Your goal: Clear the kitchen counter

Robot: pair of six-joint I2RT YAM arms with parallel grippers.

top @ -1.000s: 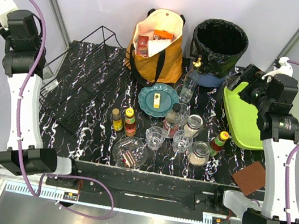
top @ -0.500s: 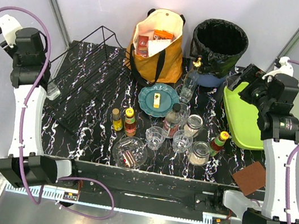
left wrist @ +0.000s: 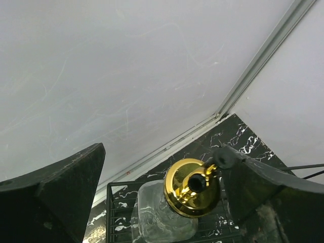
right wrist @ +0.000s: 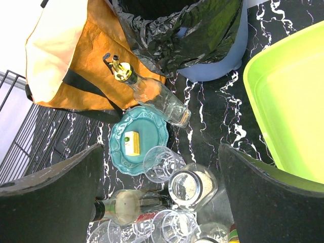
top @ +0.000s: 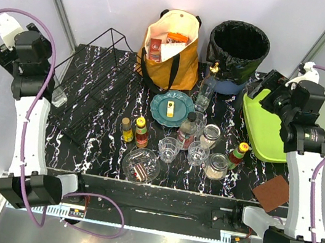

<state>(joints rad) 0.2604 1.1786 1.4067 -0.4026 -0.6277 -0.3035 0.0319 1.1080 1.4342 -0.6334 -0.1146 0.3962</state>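
The kitchen counter (top: 104, 144) is black with white veins. It carries a teal plate (top: 172, 107) with a yellow block, a clear bottle (top: 206, 89) with a gold pourer, jars, glasses (top: 168, 149) and sauce bottles (top: 141, 132). My left gripper (top: 23, 52) hangs open over the left end of the wire rack (top: 90, 87). In the left wrist view a gold-capped glass bottle (left wrist: 192, 186) stands in the rack between the spread fingers (left wrist: 66, 187), held by neither. My right gripper (top: 273, 91) is open and empty above the far end of the green tray (top: 266, 133).
An orange bag (top: 171, 51) and a black-lined bin (top: 238, 47) stand at the back. A glass bowl (top: 141, 165) and a brown pad (top: 272, 193) lie near the front edge. Grey walls close in on the left and right.
My left gripper has opened and let go of the gold-capped bottle, which now stands in the rack. The left arm shifted a little. The right arm has not moved.
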